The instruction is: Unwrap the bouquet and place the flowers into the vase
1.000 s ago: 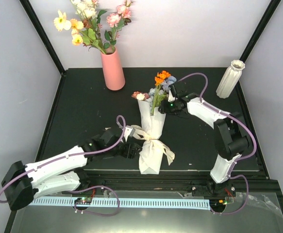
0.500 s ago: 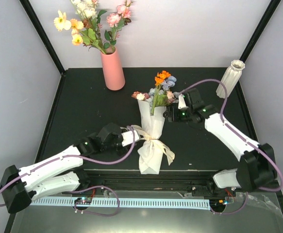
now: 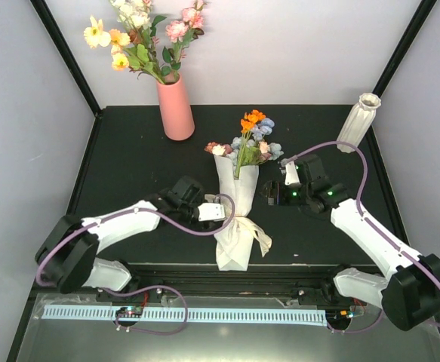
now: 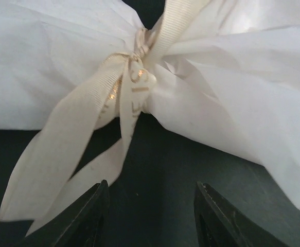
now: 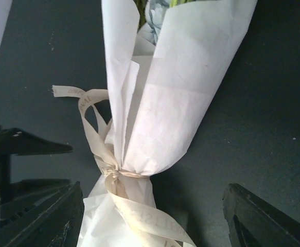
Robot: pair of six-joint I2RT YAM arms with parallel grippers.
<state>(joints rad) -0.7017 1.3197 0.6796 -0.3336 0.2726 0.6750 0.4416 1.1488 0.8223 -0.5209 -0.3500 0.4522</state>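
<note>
Over the black worktop (image 3: pixel 121 151) the bouquet (image 3: pixel 236 197) lies wrapped at centre, the white vase (image 3: pixel 358 119) well apart at the back right, with pale walls (image 3: pixel 295 45) around. Left wrist: the left fingers (image 4: pixel 85 218) are partly apart and empty, aimed at the ribbon knot (image 4: pixel 138 77), likely to untie it. Right wrist: the right fingers (image 5: pixel 265 221) are spread wide, holding nothing, over the paper cone (image 5: pixel 175 98).

place: probably lab test cell | cues: white walls (image 3: pixel 295 45), black table (image 3: pixel 129 166)

Bouquet (image 3: pixel 236 200) lies on the table (image 3: pixel 129 166) (vase (image 3: pixel 358 121) behind it, far right)
</note>
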